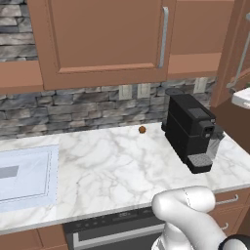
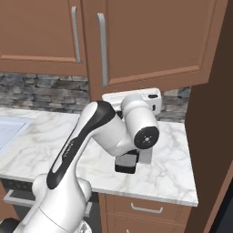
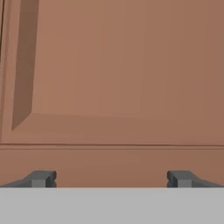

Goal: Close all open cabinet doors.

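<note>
Hand view showed the gripper [image 3: 111, 178] spread open, close before a cabinet door [image 3: 131, 65] panel.

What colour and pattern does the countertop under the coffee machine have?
The countertop is white marble with grey veining, clearest in the left base view.

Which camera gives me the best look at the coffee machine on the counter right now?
The left base view: the black coffee machine stands whole and unblocked on the marble counter. In the right base view the arm hides most of it, leaving its dark base.
</note>
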